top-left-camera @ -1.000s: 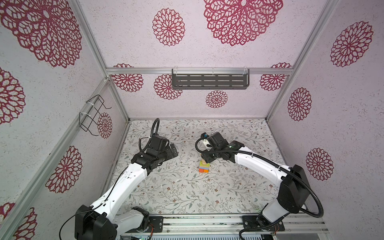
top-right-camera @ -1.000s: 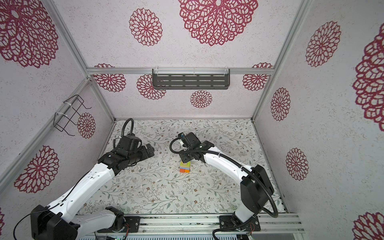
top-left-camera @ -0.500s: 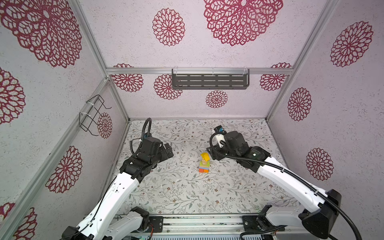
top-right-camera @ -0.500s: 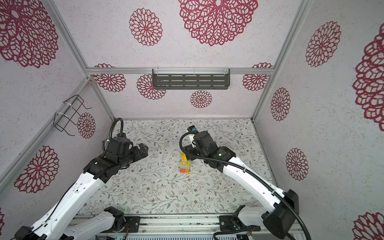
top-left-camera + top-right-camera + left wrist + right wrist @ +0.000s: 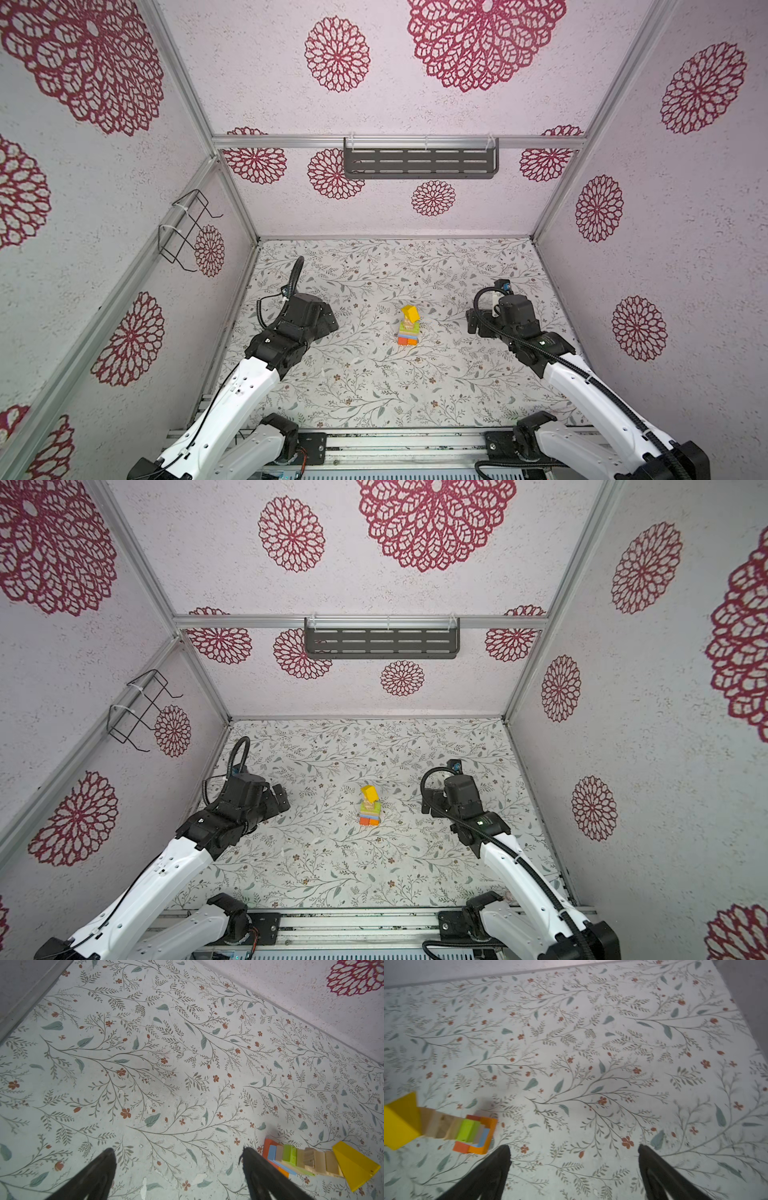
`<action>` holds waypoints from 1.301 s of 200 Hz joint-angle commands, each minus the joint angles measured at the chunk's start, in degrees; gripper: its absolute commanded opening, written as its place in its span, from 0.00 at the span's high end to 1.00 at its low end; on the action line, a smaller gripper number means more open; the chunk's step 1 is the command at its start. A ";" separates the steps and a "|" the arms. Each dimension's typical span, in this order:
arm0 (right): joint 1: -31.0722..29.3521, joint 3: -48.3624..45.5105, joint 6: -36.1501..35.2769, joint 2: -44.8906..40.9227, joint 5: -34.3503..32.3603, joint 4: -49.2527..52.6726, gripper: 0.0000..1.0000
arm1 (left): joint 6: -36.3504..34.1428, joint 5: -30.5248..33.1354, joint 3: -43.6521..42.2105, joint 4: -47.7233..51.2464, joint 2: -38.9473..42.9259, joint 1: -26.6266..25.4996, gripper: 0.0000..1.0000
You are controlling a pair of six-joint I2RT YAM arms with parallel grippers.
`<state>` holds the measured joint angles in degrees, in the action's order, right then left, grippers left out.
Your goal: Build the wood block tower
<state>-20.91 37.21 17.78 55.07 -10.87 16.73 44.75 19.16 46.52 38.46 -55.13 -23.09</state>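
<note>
- Both arms have pulled back from the tower point(image 5: 409, 327)! A moment ago the right claw point(image 5: 471, 323) was right over the top of it. Now it is well off to one side. The left claw point(image 5: 330, 322) has backed away too.
- Is the right claw holding a block?
- No. In the right wrist view its two black fingers point(image 5: 483, 1180) stand wide apart. Only the flowery surface point(image 5: 591, 1064) shows between them. It has let go.
- And the left claw?
- Same thing. It is wide open with nothing in it.
- So where is the tower?
- It is in the middle of the surface, between the two claws, and it touches neither. It stands all by itself.
- What is it made of?
- The orange blocks point(image 5: 268, 1145) are at the bottom. Then come a blue block point(image 5: 271, 1154) and a green block point(image 5: 287, 1152). Then come the plain wood cubes point(image 5: 320, 1161). The yellow roof piece point(image 5: 353, 1163) sits on the very top.
- Is it straight?
- Not quite. The layers look a little stepped, not lined up neatly. But it is standing.
- Is the job done, then?
- I think so. The roof is on, and I see no loose blocks left on the surface. The arms just need to stay clear so they do not bump it.
</note>
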 commanded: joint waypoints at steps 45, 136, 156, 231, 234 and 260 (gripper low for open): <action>0.70 -16.51 -4.87 -6.56 -23.62 -29.15 0.01 | -2.24 14.45 -3.45 -15.75 -0.35 0.42 0.03; 2.01 -29.24 -15.85 -4.90 -25.43 -58.55 0.01 | -18.46 34.94 -0.50 -26.19 -11.37 4.28 0.03; 2.11 -29.48 -17.41 -0.05 -27.11 -63.25 0.01 | -20.59 36.68 1.74 -23.72 -11.35 5.40 0.03; 2.17 -30.57 -27.39 17.85 -29.35 -84.19 0.01 | -30.41 22.60 -20.37 -56.31 -4.27 18.66 0.03; 2.18 -30.46 -27.44 18.23 -29.35 -84.45 0.01 | -30.20 21.94 -21.02 -57.61 -4.70 19.37 0.03; 2.35 -30.29 -29.68 22.32 -29.94 -90.69 0.01 | -32.36 15.55 -23.98 -68.12 -10.80 23.52 0.03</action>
<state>-18.90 5.74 -8.36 74.94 -38.72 -63.11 16.12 42.46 23.81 -14.81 -61.80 -2.28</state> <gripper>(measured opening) 0.987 0.974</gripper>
